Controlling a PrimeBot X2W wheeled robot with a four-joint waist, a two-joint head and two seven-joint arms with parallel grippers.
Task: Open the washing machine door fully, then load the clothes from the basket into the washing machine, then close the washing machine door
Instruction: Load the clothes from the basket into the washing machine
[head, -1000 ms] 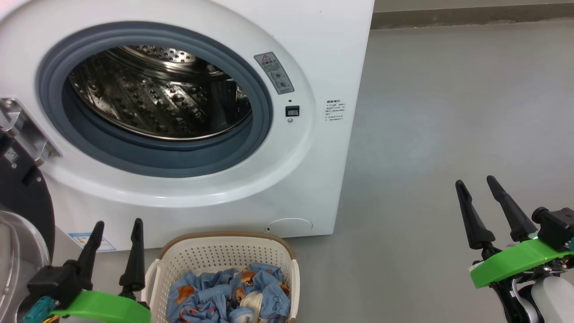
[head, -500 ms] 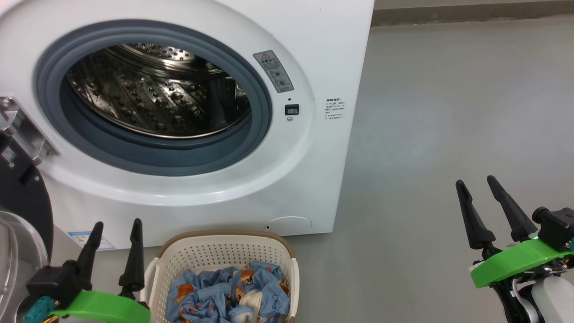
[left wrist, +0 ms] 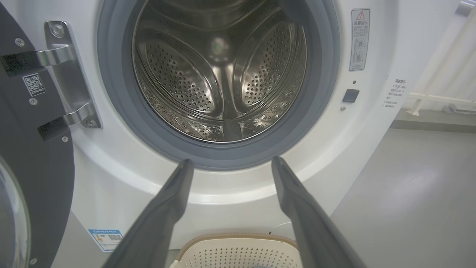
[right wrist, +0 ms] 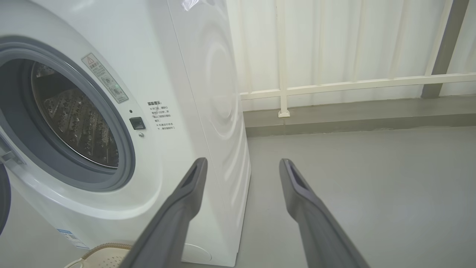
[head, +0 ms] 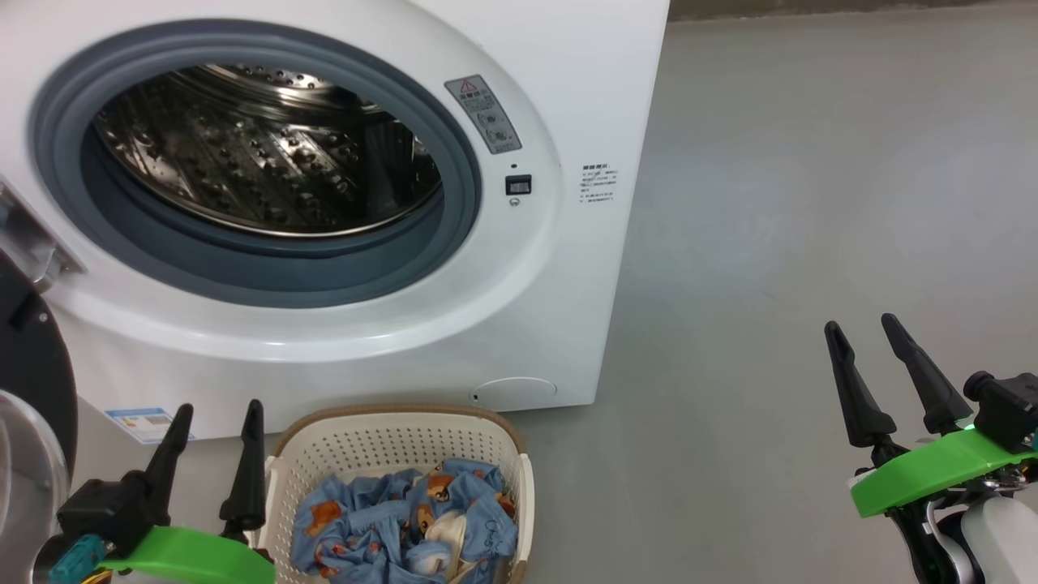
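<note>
The white washing machine (head: 559,268) stands with its grey gasket and steel drum (head: 259,154) exposed. Its black door (head: 32,365) hangs swung out at the left edge, with the hinge (left wrist: 70,74) plain in the left wrist view. On the floor in front sits the cream basket (head: 389,442), holding the light-blue bear-print clothes (head: 405,523). My left gripper (head: 217,414) is open, just left of the basket. My right gripper (head: 864,332) is open too, far right over bare floor. Nothing is between either pair of fingers.
Grey floor (head: 811,203) stretches to the right of the machine. A white railing (right wrist: 353,83) and a low kerb run behind it. A blue label (head: 134,422) sticks on the machine's lower left front.
The whole head picture has slid up and left a little, so the camera has moved. Both grippers keep their places and stay open.
</note>
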